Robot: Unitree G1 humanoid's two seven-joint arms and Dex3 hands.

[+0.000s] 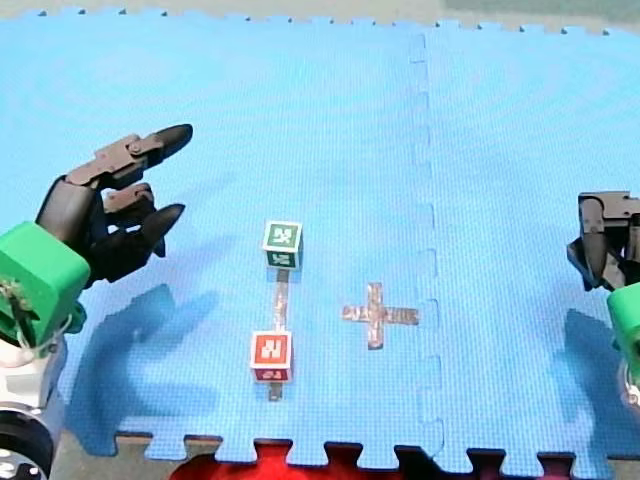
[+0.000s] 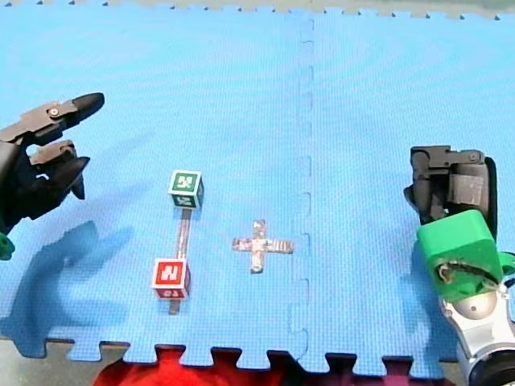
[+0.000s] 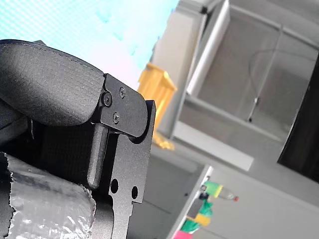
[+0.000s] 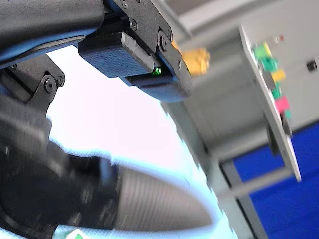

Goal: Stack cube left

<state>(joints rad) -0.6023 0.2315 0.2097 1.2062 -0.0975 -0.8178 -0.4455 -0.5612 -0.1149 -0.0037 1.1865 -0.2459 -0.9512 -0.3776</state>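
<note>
First head view – a blue foam mat [image 1: 500,150] of interlocking tiles serves as the surface. Green cube [image 1: 283,243] stands near the middle of the mat, its white-patterned face up. Red cube [image 1: 271,356] stands nearer the robot, close to the mat's front edge, well apart from the green one and not stacked. A strip of silver tape [image 1: 282,297] runs on the mat between the two cubes, and a tape cross [image 1: 377,315] lies just to the right of that strip. Left hand [image 1: 115,215] hovers above the mat's left part, well apart from both cubes – empty, its fingers uncurled and pointing toward the mat's middle. Right hand [image 1: 605,245] is at the mat's right edge, far from the cubes and holding nothing; whether it is closed cannot be told. First wrist view: dark hand parts [image 3: 75,99] up close, with silver tape wrapping [image 3: 45,199] beside them.
</note>
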